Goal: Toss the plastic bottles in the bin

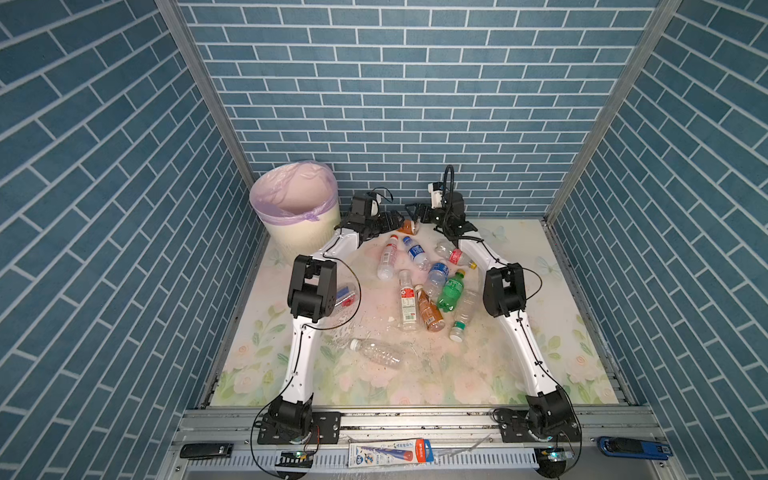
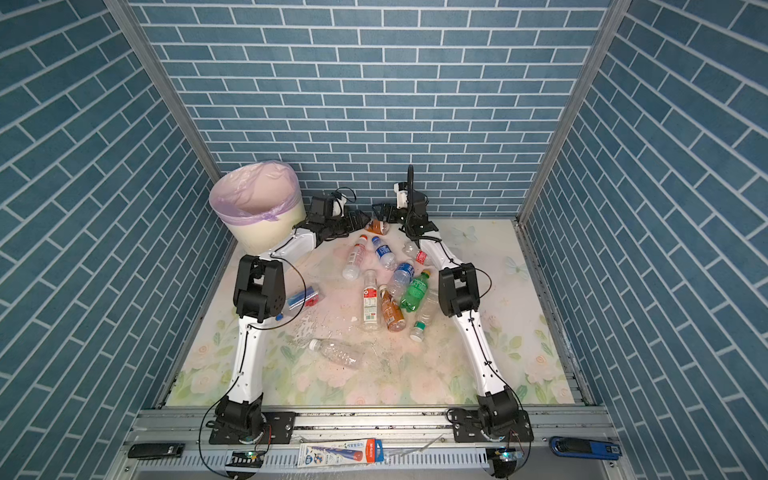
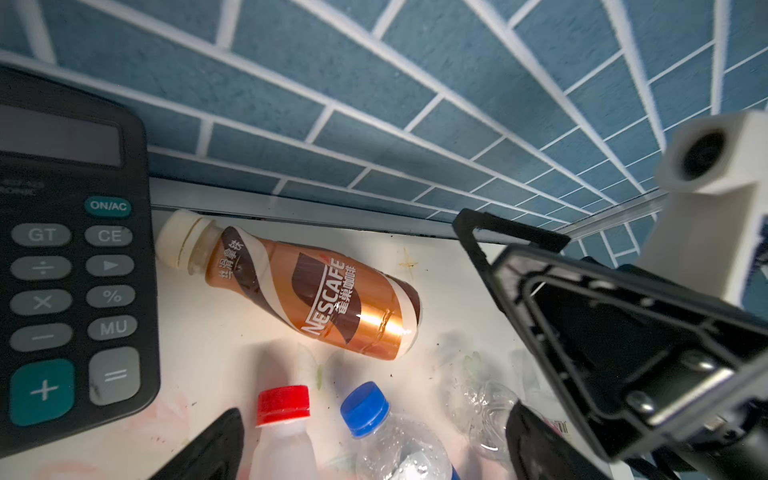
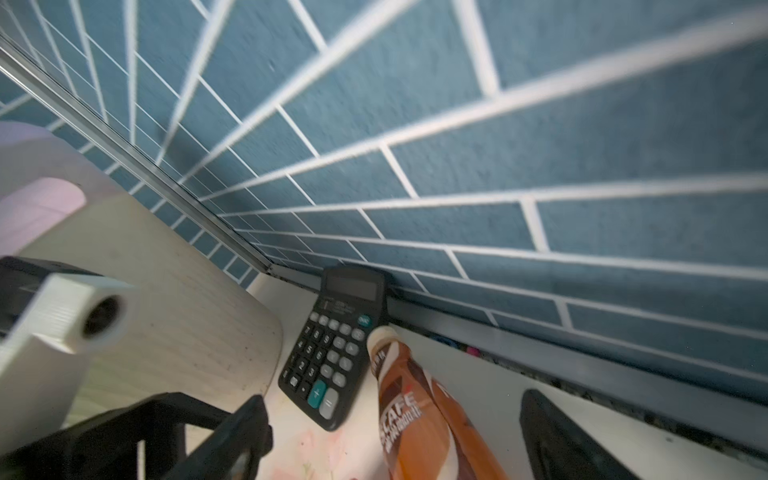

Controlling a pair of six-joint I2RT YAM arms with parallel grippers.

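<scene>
Far left first: the bin (image 1: 299,237) stands in the back corner of the desk (image 1: 478,374), lilac liner over its rim. Nothing shows inside it in both top views, so by my reading not one bottle has gone in. Just in front of it, a blue-and-red-labelled bottle (image 1: 345,296) lies half hidden behind the left arm's elbow. Moving across, the left end effector (image 1: 392,222) sits low near the back wall (image 1: 395,124), jaws wide apart and holding nothing. Its wrist view catches a black calculator (image 3: 79,266), which is no part of this job, plus a red-capped bottle (image 3: 282,415) and a blue-capped bottle (image 3: 365,409) close below. Centre stage is the brown coffee bottle (image 3: 307,295), lying on its side by the wall with its cap just beside the calculator. The right end effector (image 4: 392,409) lines up on it from the base end. Its fingers are parted, the bottle shows between them with a gap on either side, and nothing is gripped. That looks like the first pick, approach made and grasp not yet closed. Out in the middle and to the right lie the other plastic bottles (image 1: 407,301), all scattered on their sides. There is a green one (image 1: 451,291), an amber one (image 1: 429,311) and a lone clear one (image 1: 376,353) nearer the front. I count roughly eleven on the desk, so the whole job is ahead.
</scene>
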